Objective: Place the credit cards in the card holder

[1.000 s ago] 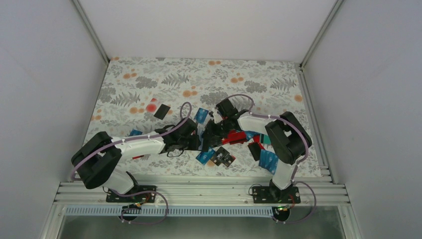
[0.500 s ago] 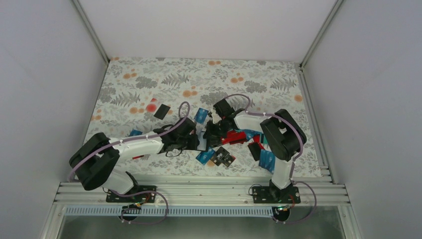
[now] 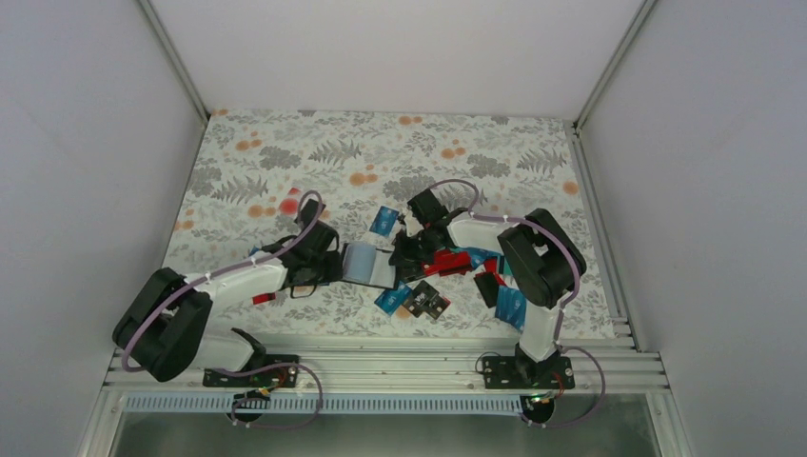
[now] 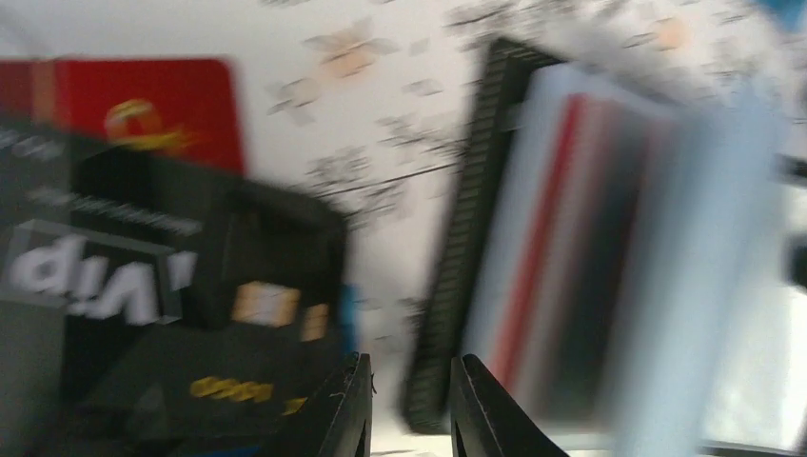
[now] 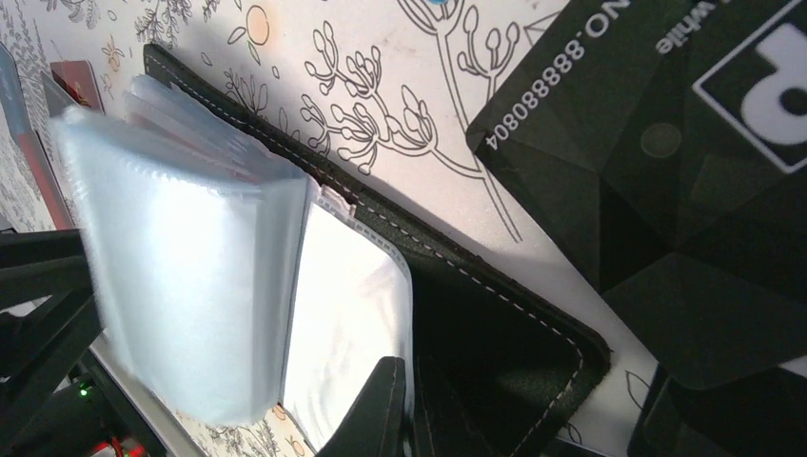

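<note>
left gripper [image 4: 413,367]: empty beside card holder [image 5: 495,333]; blurred | right gripper [image 5: 407,386]: clamps one of its sleeves

The black card holder [image 3: 362,264] lies open (clear sleeves fanned) among scattered credit cards [image 3: 419,299] mid-table.

A table [image 3: 400,143] covered in a floral print (grey ferns, orange blossoms) sits inside plain white walls [image 3: 86,143]. Aluminium rails [image 3: 381,367] run along its near edge.
</note>
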Action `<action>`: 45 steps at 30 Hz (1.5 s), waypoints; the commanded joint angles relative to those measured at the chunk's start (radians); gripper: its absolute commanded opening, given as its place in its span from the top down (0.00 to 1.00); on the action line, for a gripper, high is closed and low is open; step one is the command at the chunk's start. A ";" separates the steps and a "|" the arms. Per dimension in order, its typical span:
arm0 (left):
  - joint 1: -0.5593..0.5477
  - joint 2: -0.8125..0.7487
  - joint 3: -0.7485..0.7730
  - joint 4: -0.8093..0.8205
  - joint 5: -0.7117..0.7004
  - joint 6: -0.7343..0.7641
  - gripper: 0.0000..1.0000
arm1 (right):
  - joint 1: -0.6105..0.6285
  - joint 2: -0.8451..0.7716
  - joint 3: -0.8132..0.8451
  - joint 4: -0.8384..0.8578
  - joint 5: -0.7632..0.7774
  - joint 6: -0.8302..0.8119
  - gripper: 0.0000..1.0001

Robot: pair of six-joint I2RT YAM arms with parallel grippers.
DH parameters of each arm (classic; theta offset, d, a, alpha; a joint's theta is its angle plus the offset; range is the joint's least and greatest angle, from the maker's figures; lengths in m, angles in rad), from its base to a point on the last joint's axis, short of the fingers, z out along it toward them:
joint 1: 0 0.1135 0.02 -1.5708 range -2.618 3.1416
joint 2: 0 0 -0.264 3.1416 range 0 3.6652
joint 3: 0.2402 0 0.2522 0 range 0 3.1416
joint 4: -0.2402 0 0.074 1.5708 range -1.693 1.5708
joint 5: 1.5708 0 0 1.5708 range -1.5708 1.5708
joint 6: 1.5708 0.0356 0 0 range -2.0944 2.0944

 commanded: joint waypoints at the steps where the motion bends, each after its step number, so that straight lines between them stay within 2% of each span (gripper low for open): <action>1: 0.044 -0.053 -0.037 -0.080 -0.054 0.007 0.78 | 0.010 -0.003 0.008 -0.070 0.055 -0.023 0.96; 6: 0.043 -0.138 0.002 -0.181 -0.093 -0.012 0.78 | 0.010 -0.007 0.044 -0.099 0.053 -0.038 0.96; 10: -0.009 -0.234 0.128 -0.221 -0.039 0.032 0.74 | 0.011 -0.024 0.075 -0.136 0.062 -0.053 0.96; 12: -0.028 -0.227 0.179 -0.206 0.028 0.073 0.72 | 0.011 -0.030 0.088 -0.152 0.065 -0.059 0.96; 18: -0.084 -0.081 0.215 -0.048 0.211 0.143 0.73 | 0.009 -0.027 0.118 -0.181 0.073 -0.081 0.96; 26: -0.099 0.133 0.193 0.131 0.297 0.152 0.73 | -0.009 -0.005 0.143 -0.197 0.078 -0.131 0.96; 31: -0.097 0.198 0.172 0.098 0.193 0.124 0.73 | -0.021 -0.010 0.135 -0.204 0.078 -0.148 0.96; 38: -0.100 0.177 0.118 0.024 0.049 0.084 0.73 | -0.037 -0.014 0.098 -0.196 0.088 -0.156 0.95; 41: -0.129 0.137 0.142 -0.006 0.034 0.109 0.72 | -0.037 -0.017 0.090 -0.194 0.087 -0.159 0.91; 45: -0.191 0.095 0.196 -0.061 0.012 0.135 0.63 | -0.036 -0.035 0.091 -0.209 0.087 -0.164 0.80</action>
